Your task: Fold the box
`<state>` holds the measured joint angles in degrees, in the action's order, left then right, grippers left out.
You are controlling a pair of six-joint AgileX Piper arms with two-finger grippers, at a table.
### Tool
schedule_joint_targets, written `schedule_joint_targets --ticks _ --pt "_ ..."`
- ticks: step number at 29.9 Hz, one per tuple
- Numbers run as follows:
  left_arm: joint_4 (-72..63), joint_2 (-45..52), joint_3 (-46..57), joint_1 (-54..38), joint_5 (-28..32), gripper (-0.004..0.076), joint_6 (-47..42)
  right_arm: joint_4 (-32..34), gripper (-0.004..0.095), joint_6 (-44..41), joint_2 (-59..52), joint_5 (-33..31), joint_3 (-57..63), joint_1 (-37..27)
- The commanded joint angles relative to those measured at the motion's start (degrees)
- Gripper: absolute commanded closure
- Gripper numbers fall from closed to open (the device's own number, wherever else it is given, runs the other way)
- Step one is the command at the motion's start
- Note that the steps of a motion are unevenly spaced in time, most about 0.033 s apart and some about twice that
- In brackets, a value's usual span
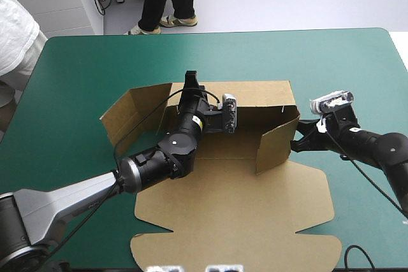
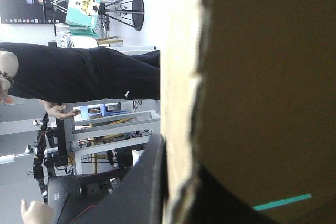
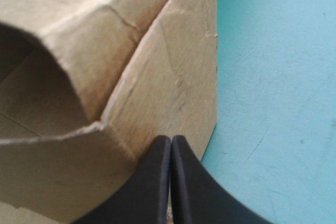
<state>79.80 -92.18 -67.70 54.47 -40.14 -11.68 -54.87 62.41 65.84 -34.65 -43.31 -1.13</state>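
Note:
The brown box [image 1: 236, 202] lies in the middle of the table with its lid panel flat toward the near edge. Its far wall [image 1: 255, 93] and right side wall [image 1: 277, 144] stand up, and a left flap [image 1: 127, 116] leans outward. My left gripper [image 1: 191, 84] reaches over the far wall's top edge; in the left wrist view the board's edge [image 2: 178, 77] runs between the black fingers [image 2: 142, 182], so that gripper [image 2: 178, 182] is shut on it. My right gripper [image 1: 297, 143] is shut, its tip [image 3: 170, 142] touching the outer face of the right wall [image 3: 173, 77].
Bare teal-green cover [image 1: 95, 62] surrounds the box on the far, left and right sides. A person's white sleeve [image 1: 16, 36] is at the table's far left corner. The lid's front edge lies close to the table's near edge.

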Motion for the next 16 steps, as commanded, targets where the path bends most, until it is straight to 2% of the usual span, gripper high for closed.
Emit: schedule_joint_targets --ticks 1,5,9,11,16 --pt "0.88 2.13 -1.69 0.29 -1.48 0.0731 -0.49 -4.06 0.0922 4.37 -3.23 1.54 0.69 -0.36" --pt "0.76 2.13 -1.69 0.29 -1.48 0.0731 -0.17 -4.49 0.0921 6.08 -3.84 2.94 2.14 -0.36" --pt "-1.40 1.90 -1.69 0.29 -1.33 0.0731 5.13 -3.47 0.0903 6.20 -3.84 1.95 2.48 -0.36" --pt "-1.49 1.69 -1.69 0.29 -1.49 0.0731 5.64 -3.41 0.0829 7.08 -3.99 0.31 2.48 -0.36" --pt "-1.64 1.69 -1.69 0.29 -1.49 0.0731 5.64 -3.32 0.0570 7.14 -4.08 -0.36 2.48 -0.36"
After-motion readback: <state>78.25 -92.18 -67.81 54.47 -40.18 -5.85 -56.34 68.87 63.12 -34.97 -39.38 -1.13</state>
